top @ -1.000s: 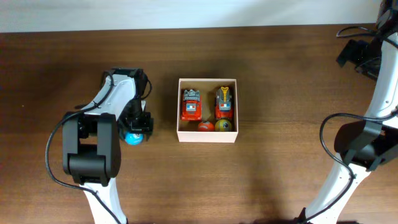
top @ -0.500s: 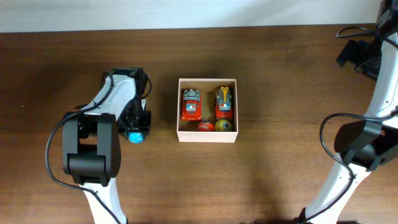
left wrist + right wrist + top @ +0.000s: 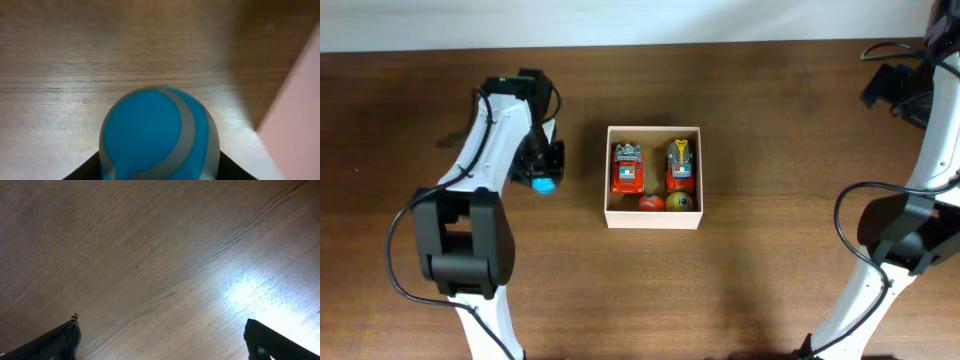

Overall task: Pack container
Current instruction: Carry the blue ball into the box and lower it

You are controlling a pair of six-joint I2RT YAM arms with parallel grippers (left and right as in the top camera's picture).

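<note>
The container (image 3: 653,220) is a small cream-white box at the table's middle. Inside lie two red toy cars (image 3: 628,168) (image 3: 681,166), an orange ball (image 3: 650,203) and a yellow-green ball (image 3: 679,202). My left gripper (image 3: 545,180) is shut on a blue ball with grey stripes (image 3: 546,184), left of the container and above the table. In the left wrist view the ball (image 3: 160,135) fills the lower middle and the container's wall (image 3: 300,115) shows at right. My right gripper (image 3: 162,345) is open and empty over bare wood, at the far right.
The dark brown wooden table (image 3: 770,280) spreads around the container. The right arm (image 3: 910,90) stands along the right edge with cables at the back right. A pale wall band runs along the table's far edge.
My left gripper has risen and moved toward the far side, carrying the blue ball up off the table. The right arm has not moved.
</note>
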